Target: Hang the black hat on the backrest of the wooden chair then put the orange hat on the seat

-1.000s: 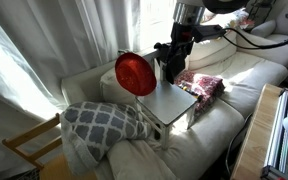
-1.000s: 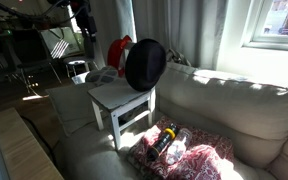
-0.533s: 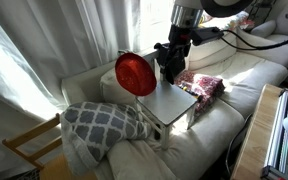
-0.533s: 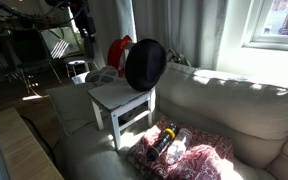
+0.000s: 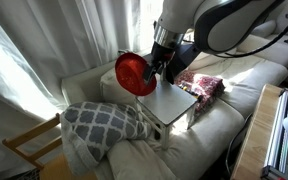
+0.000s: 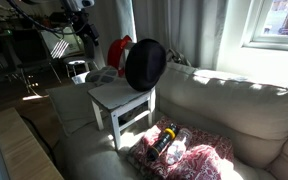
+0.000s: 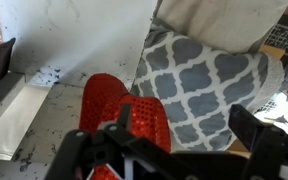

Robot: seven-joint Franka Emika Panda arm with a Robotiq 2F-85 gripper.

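Fingers spread wide and holding nothing, the robot's gripper (image 5: pixel 156 67) hovered with the round red-orange brimmed hat (image 7: pixel 124 118) just beneath it, upright at the back of the small pale wooden chair (image 5: pixel 170 103). The floppy black hat (image 6: pixel 144 65) hung just beyond it, a grey-and-white patterned cushion (image 7: pixel 206 85) alongside.

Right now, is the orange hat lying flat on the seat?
No, the orange hat stands on edge beside the seat, which is bare.

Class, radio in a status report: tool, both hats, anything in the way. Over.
Tool open over orange hat. Black hat hung on wooden chair; orange hat not seated. Patterned cushion close beside.
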